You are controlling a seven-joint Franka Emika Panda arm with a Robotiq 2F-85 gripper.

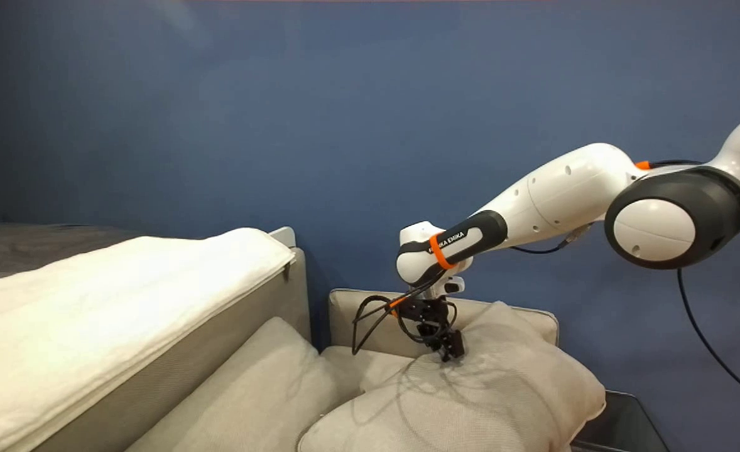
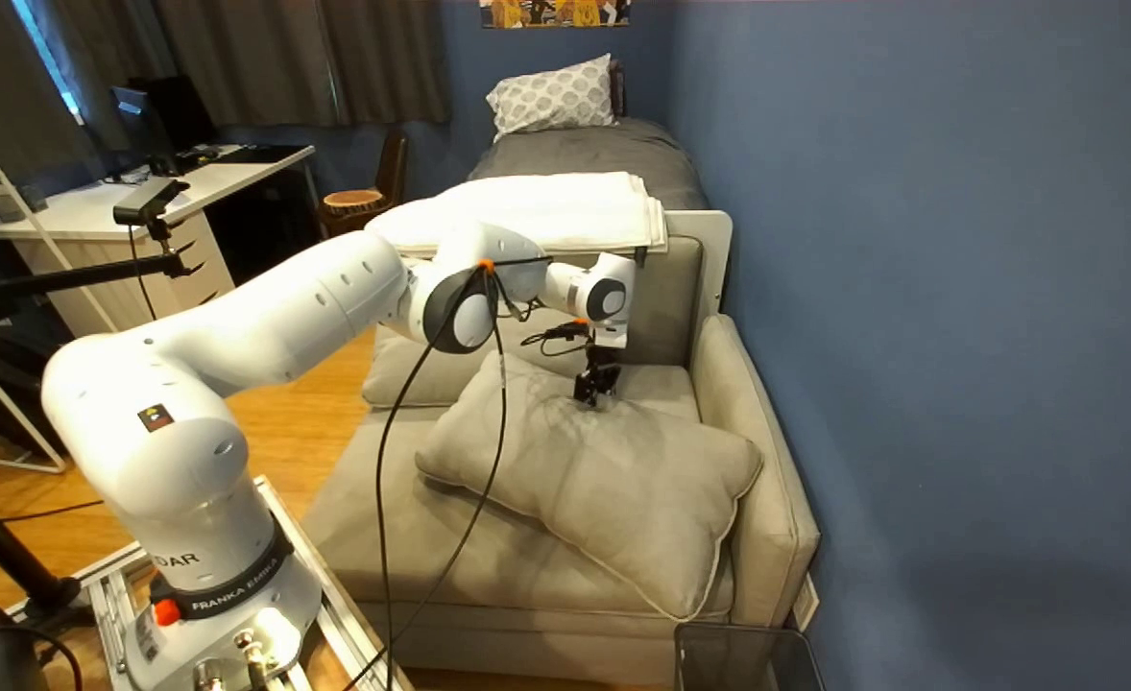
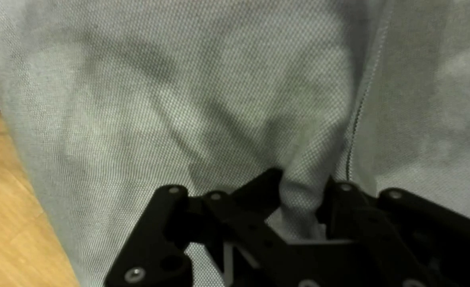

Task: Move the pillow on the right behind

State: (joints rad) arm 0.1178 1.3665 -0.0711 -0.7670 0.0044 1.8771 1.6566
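The large beige pillow shows in both exterior views [image 1: 470, 395] [image 2: 633, 480], slanted on the sofa seat with one end against the armrest. My gripper [image 1: 450, 348] points down at the pillow's edge nearer the sofa back; it also shows in the exterior view [image 2: 596, 386]. In the wrist view the pillow's fabric [image 3: 187, 103] fills most of the picture, and a fold of it is pinched between the fingers [image 3: 302, 195]. The fingertips are partly hidden by the cloth. The pillow still rests on the seat.
Another beige cushion leans against the sofa back [image 1: 263, 376] [image 2: 407, 365]. The sofa armrest [image 1: 370, 307] [image 2: 767, 451] stands along the blue wall. A white folded blanket [image 1: 125, 289] [image 2: 546, 211] lies above the sofa back. A dark bin [image 1: 624, 420] [image 2: 748, 662] stands by the sofa's front.
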